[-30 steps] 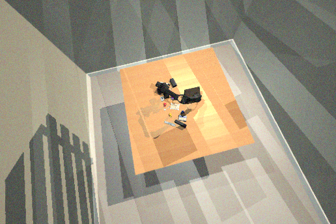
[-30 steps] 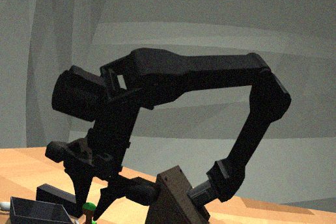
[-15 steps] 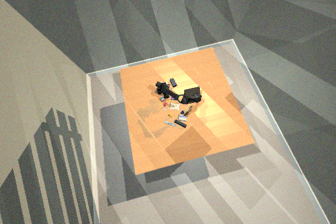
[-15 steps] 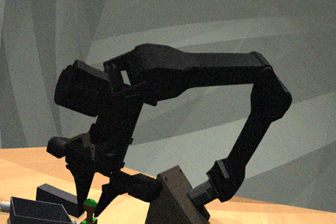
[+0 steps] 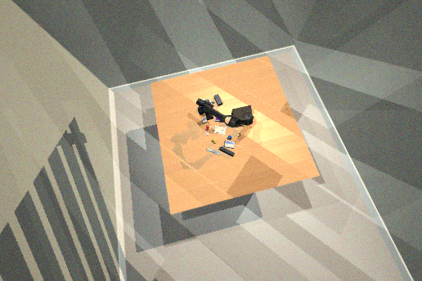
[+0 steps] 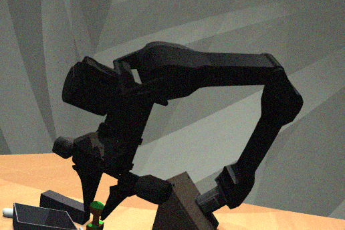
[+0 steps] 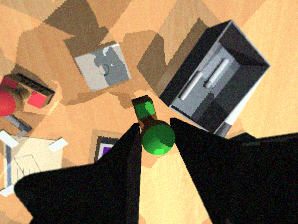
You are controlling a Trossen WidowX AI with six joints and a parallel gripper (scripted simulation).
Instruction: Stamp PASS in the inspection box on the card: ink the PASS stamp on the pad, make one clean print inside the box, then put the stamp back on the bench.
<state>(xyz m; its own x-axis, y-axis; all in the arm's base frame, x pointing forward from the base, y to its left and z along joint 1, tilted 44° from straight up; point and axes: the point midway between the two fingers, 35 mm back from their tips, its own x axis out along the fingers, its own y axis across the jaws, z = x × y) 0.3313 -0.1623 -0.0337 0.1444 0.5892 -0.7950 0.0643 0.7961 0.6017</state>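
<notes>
The gripper (image 6: 95, 216) (image 7: 154, 125) pinches the green-knobbed stamp (image 6: 96, 212) (image 7: 158, 139) between its fingertips. The stamp's long axis is near vertical in the exterior view: knob up, block end down. In the wrist view, the stamp lies between the taped card (image 7: 45, 150) and the open dark box (image 6: 15, 218) (image 7: 192, 62), above the bench surface; base contact cannot be determined.

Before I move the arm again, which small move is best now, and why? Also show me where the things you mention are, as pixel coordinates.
I would probably carry the green-knobbed stamp (image 6: 96, 205) (image 7: 158, 139) toward the purple pad (image 5: 217, 119) (image 7: 106, 150), keeping it raised. The gripper (image 6: 95, 212) (image 7: 154, 125) is shut on it, and the pad, likely the ink pad, lies off to the side, partly hidden by a finger in the wrist view.
</notes>
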